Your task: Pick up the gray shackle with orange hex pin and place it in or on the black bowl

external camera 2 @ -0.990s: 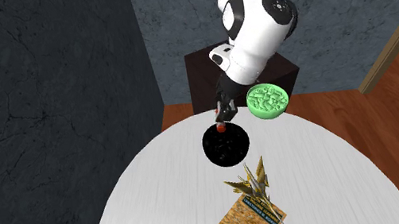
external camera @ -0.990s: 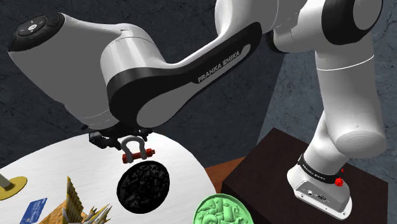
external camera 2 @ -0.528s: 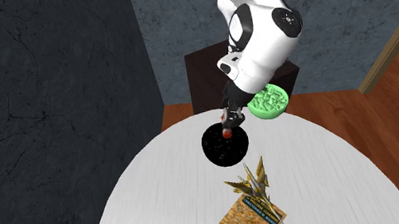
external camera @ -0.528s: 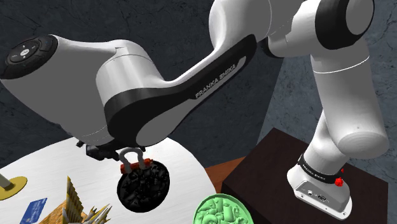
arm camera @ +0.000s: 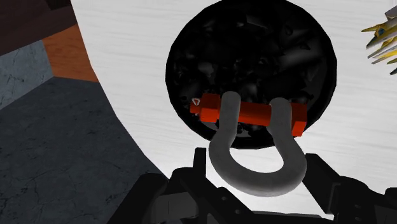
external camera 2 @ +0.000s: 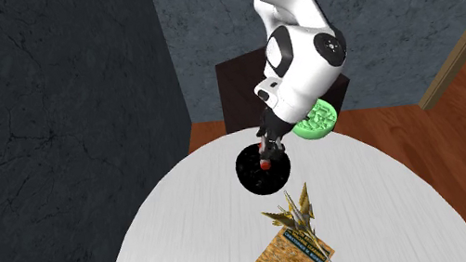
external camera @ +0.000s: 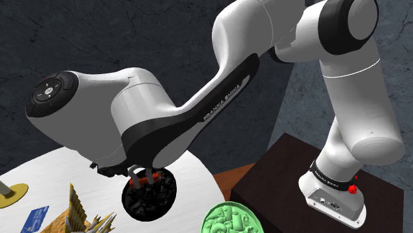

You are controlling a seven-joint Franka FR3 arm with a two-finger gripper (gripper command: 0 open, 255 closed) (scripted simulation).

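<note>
One grey shackle [arm camera: 254, 173] in two fingers [arm camera: 324, 184] over one black bowl [arm camera: 254, 51]

The one text that can be read is the brand name FRANKA EMIKA. It stands in white capitals on the black side panel of the white robot arm's forearm link [external camera: 222, 99]. In the shoulder view the lettering runs on a slant, rising toward 2 o'clock.

At the arm's foot, a black band [external camera: 329, 177] around the white base carries a short line of white lettering, too small to read.

On the white round table [external camera: 46, 175], at 7 o'clock from the forearm link, a small blue card [external camera: 34, 217] bears pale marks that cannot be made out.

In the second exterior view, a brown speckled box [external camera 2: 287, 258] has a blue label strip along its 3 o'clock edge. Its print is illegible.
</note>
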